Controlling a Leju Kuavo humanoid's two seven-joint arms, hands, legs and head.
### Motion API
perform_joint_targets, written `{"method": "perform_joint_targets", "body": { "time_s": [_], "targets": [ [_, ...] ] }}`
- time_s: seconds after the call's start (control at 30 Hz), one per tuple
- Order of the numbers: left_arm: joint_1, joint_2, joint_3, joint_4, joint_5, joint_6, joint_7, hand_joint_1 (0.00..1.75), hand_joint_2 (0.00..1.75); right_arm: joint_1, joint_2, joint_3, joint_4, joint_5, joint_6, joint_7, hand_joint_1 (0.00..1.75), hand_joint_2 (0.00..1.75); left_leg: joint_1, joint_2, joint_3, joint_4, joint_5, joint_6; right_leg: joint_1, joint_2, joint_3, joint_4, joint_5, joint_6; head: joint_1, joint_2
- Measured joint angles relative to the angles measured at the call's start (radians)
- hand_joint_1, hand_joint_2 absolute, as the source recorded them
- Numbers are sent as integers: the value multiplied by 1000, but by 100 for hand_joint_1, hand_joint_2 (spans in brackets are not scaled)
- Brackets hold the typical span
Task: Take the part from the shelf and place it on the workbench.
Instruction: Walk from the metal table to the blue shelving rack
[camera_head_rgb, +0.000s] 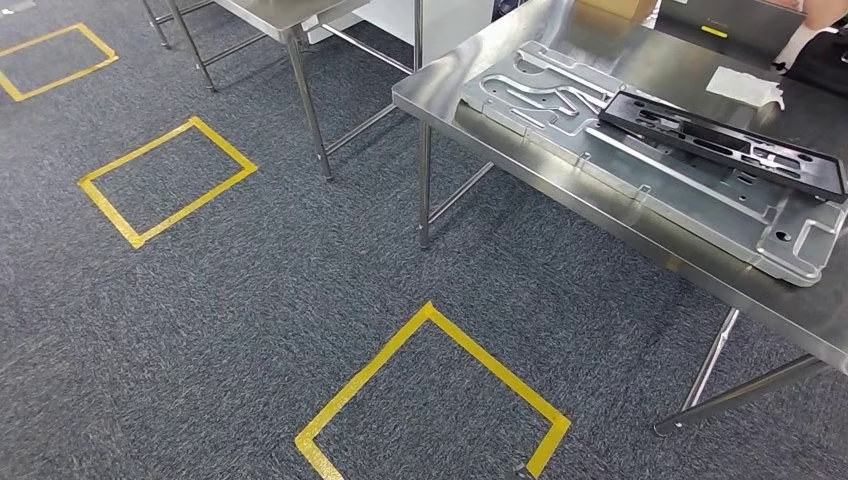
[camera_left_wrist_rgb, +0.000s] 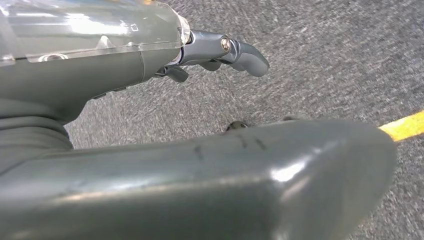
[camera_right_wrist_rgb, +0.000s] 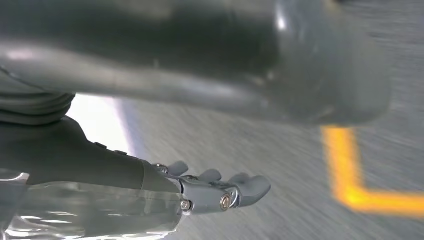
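While the flat black plastic part (camera_head_rgb: 722, 142) lies on a grey metal plate (camera_head_rgb: 640, 165) atop the steel workbench (camera_head_rgb: 560, 60), both hands hang well apart from it over grey carpet (camera_head_rgb: 230, 300). The left hand (camera_left_wrist_rgb: 200, 150) and right hand (camera_right_wrist_rgb: 200, 100) each hold nothing, fingers extended.

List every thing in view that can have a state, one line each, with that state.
Left robot hand: empty, fingers apart, hanging over the carpet.
Right robot hand: empty, fingers apart, over the carpet.
Black part: lying flat on the metal plate.
Metal plate: flat on the workbench.
White cloth: crumpled, lying on the workbench.
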Motion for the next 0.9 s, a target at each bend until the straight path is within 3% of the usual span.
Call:
{"method": "perform_joint_targets", "body": {
  "time_s": [0.07,0.1,0.17,0.2,0.23,0.27,0.33,0.4,0.47,0.53,0.57,0.63,0.7,0.73,0.77,0.87,0.9],
  "targets": [
    [3,6,-2,-1,-4,-3,-6,0,0,10,0,-35,27,-32,27,50,0,0,0,41,-30,67,-46,-9,-5,-19,1,-9,6,-11,0,0],
    [3,10,-3,-1,-6,-4,-9,0,0,12,-1,-55,39,-51,42,80,0,0,1,64,-58,131,-83,-13,-2,-29,0,-9,6,-14,-1,0],
    [4,16,-6,-1,-11,-11,-11,0,0,17,-2,-95,57,-87,67,125,0,0,7,82,-113,259,-135,-22,0,-51,0,-9,2,-15,-1,0],
    [6,20,-9,-1,-14,-16,-13,0,0,19,-2,-115,64,-103,76,139,0,0,10,86,-124,290,-138,-25,0,-62,1,-8,-2,-14,0,0],
    [9,24,-12,-1,-17,-22,-14,0,0,21,-2,-132,68,-115,82,144,0,0,12,89,-113,274,-119,-28,0,-72,3,-7,-6,-11,0,0],
    [12,27,-16,-1,-21,-28,-17,0,0,22,-1,-147,72,-124,84,143,0,0,14,97,-82,221,-88,-28,-2,-82,7,-6,-11,-8,0,0],
    [15,34,-24,-1,-33,-38,-23,0,0,22,-1,-175,76,-139,85,127,0,0,13,135,0,75,-42,-24,-1,-101,19,-2,-22,4,0,0],
    [13,40,-36,-1,-50,-46,-30,0,0,21,1,-200,80,-151,83,104,0,0,8,160,39,-1,-41,-11,4,-119,33,-2,-30,20,0,0],
    [14,46,-47,-1,-62,-53,-35,0,0,18,5,-220,82,-159,81,91,0,0,7,142,45,-9,-49,7,2,-131,44,7,-26,36,0,0],
    [19,52,-54,-2,-67,-56,-36,0,0,16,9,-233,83,-162,79,87,0,0,8,123,64,-16,-50,21,-5,-110,37,39,-35,45,0,0],
    [20,54,-57,-2,-69,-57,-37,0,0,16,10,-239,84,-162,78,85,0,0,8,114,75,-17,-51,26,-7,-89,15,76,-55,47,0,0],
    [19,57,-64,-2,-73,-58,-38,0,0,17,13,-249,87,-163,77,83,0,0,5,97,91,-19,-55,31,-8,-51,-66,193,-107,45,0,0],
    [18,60,-72,-2,-82,-58,-40,0,0,20,15,-257,92,-166,77,83,0,0,0,73,104,-19,-64,32,-4,-42,-146,283,-144,42,0,0],
    [19,62,-76,-2,-88,-58,-41,0,0,21,16,-262,94,-169,76,85,0,0,-4,58,114,-19,-72,33,-1,-39,-166,284,-142,37,0,0],
    [19,64,-81,-2,-93,-58,-41,0,0,22,16,-266,95,-172,74,88,0,0,-7,43,127,-19,-82,33,2,-34,-172,253,-119,30,0,0],
    [20,71,-94,-2,-111,-58,-33,0,0,29,16,-281,100,-185,63,103,0,0,-9,9,156,-16,-114,29,14,20,-157,106,34,6,-1,0],
    [18,73,-98,-2,-116,-58,-26,0,0,28,16,-287,101,-189,59,108,0,0,-4,0,157,-16,-122,25,19,34,-155,82,69,1,-2,0]
  ]
}}
